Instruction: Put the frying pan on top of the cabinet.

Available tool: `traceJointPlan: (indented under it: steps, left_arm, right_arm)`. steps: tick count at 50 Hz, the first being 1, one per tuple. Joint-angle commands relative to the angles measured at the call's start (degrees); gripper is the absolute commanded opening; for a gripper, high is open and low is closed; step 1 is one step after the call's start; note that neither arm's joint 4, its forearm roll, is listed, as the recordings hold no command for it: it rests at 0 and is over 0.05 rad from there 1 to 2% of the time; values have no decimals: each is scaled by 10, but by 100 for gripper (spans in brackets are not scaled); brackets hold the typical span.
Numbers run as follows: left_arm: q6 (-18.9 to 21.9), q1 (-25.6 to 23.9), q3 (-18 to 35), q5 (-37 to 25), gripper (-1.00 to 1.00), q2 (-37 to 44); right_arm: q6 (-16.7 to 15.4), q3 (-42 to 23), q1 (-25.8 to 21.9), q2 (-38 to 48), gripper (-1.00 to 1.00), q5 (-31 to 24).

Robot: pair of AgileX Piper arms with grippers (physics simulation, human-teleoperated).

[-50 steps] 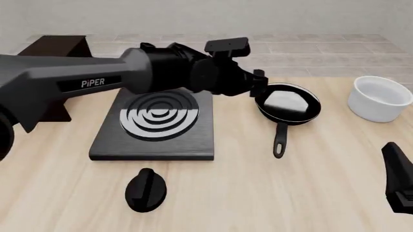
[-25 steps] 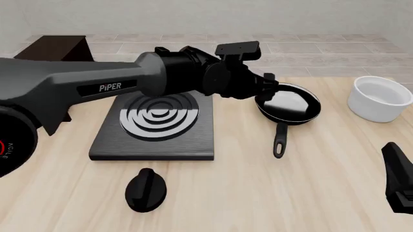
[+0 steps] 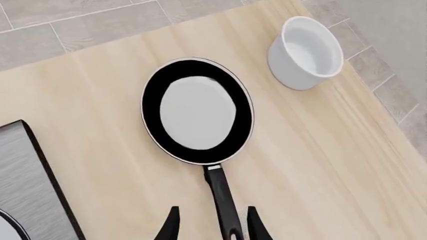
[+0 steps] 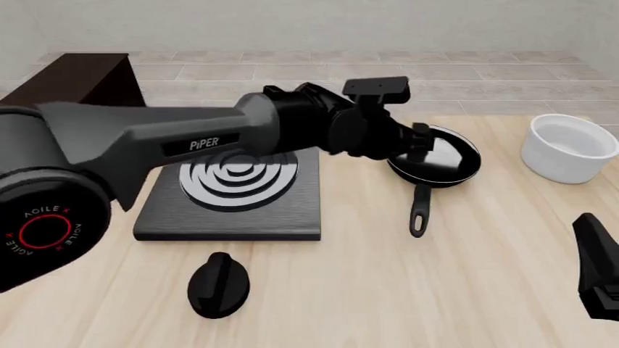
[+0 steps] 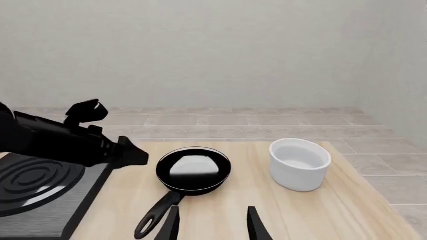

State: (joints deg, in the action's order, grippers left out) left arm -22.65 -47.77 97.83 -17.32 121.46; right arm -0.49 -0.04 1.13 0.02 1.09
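Evidently the left gripper (image 3: 211, 227) was lining up for a grasp: its fingers stood apart on either side of the long handle of the frying pan (image 4: 434, 164), touching nothing, with the handle's end running up between the tips in the left wrist view. That pan sat flat on the table (image 4: 464, 290), toward the far right part, just right of the stove plate (image 4: 232, 190) and left of the white bowl (image 4: 569, 148) near the right edge, its handle pointing back toward the arms' side, which suited a reach from there. The cabinet (image 4: 92, 76) stood at the far left corner, well apart from the pan, so the carry would have to cross over the stove plate. The right gripper (image 5: 211, 222) hung back near the near right corner, fingers apart and empty, probably kept out of the way. A black knob (image 4: 219, 284) lay near the front edge, below the stove plate
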Motion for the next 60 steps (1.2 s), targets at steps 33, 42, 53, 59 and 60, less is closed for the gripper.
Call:
traceJointPlan:
  steps: [33, 42, 53, 59, 60]
  left_arm:
    - [5, 2, 40, -13, 100, 64]
    - [20, 3, 39, -9, 100, 73]
    - [23, -9, 50, -14, 100, 82]
    - [28, -15, 59, -19, 100, 91]
    - [27, -18, 60, -18, 100, 93]
  right_arm:
    - [10, 0, 2, 0, 100, 0]
    - [12, -1, 3, 0, 100, 2]
    - [13, 0, 3, 0, 100, 3]
    - [15, 0, 4, 0, 100, 3]
    - [15, 0, 4, 0, 100, 3]
